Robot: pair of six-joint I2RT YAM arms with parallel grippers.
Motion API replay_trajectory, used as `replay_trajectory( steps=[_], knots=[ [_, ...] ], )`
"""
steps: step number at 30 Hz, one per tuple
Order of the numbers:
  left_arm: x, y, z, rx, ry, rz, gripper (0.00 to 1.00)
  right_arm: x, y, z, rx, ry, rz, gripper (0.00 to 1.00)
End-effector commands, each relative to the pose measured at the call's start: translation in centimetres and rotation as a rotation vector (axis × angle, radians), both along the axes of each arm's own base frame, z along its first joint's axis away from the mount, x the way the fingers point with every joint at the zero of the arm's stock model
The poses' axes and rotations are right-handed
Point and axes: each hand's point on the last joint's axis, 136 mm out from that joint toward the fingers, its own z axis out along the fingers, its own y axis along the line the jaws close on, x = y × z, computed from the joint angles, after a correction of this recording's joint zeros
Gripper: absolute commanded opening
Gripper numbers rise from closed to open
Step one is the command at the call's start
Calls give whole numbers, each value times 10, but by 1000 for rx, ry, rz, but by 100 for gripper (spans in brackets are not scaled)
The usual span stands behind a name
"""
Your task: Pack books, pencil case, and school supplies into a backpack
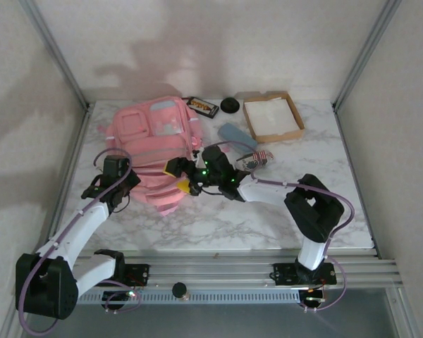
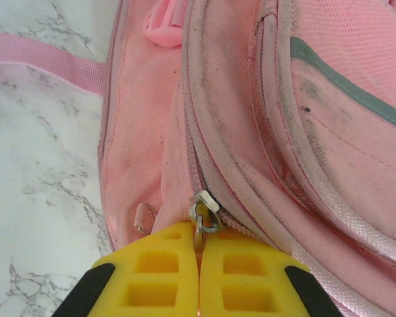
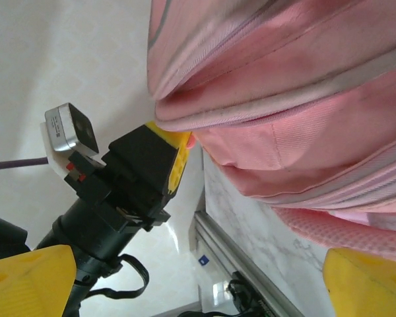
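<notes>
The large soft pink fabric backpack point(image 1: 151, 137) with pale grey-blue panels lies flat on the marble-patterned worktop point(image 1: 268, 211), on its left half, and both arms reach it at its near edge. The left gripper point(image 2: 199, 243) is at the near-left side of the bag. Its yellow jaws are pressed fully together, pinching the tab of the small metal zip pull point(image 2: 204, 216), which stands just above the jaw tips.

From that pull, the left wrist view shows the zip seam leading straight away from the jaws, up the bag's side wall, then curving right toward the grey-trimmed front panel. That line is the axis that matters. Any drag on the slider probably has to follow the curve rather than cut across it, and the left arm is the one already on it.

The right gripper point(image 1: 180, 177) sits at the near-right edge of the backpack, close beside the left one, with its yellow jaws spread wide and nothing between them. In its wrist view the pink fabric lies just ahead of and above the tips, not clamped.

A thin dark brown book with gold print point(image 1: 202, 106) lies on the worktop just beyond the bag's far-right corner, nearer the right arm.
</notes>
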Motion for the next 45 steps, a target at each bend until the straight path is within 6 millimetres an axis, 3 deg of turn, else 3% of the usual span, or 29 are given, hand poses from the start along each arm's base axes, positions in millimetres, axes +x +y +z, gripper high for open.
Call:
replay_trajectory(
  steps=[1, 9, 16, 18, 24, 29, 30, 31, 32, 33, 34, 38, 42, 45],
  knots=[
    [10, -2, 9, 20, -62, -14, 0, 18, 15, 4, 50, 27, -69, 97],
    [9, -3, 10, 30, -60, -28, 0, 45, 36, -1, 100, 27, -141, 87],
    [7, -6, 10, 27, -59, -44, 0, 71, 35, 25, 116, -57, -252, 68],
    [7, -7, 9, 26, -59, -48, 0, 76, 38, 21, 100, -53, -265, 64],
    [8, -9, 10, 28, -64, -57, 0, 95, 34, 7, 45, -102, -353, 38],
    [8, -6, 10, 44, -58, -46, 0, 97, 41, -6, 15, -99, -344, 26],
    [8, -5, 10, 46, -60, -44, 0, 96, 42, -8, 12, -91, -335, 27],
    [7, -4, 10, 50, -59, -40, 0, 94, 43, -11, -3, -77, -326, 35],
    [7, -4, 11, 51, -61, -40, 0, 91, 43, -15, -22, -60, -316, 50],
    [6, -4, 11, 51, -61, -42, 0, 88, 43, -19, -38, -40, -312, 57],
    [6, -5, 11, 51, -61, -44, 0, 85, 42, -20, -35, -31, -314, 57],
    [3, -4, 7, 48, -56, -41, 0, 81, 46, -31, -27, 28, -332, 54],
    [0, -6, 3, 39, -51, -43, 0, 82, 58, -43, -3, 88, -312, 38],
    [-2, -3, 4, 54, -46, -36, 0, 83, 56, -38, -2, 64, -319, 26]
  ],
)
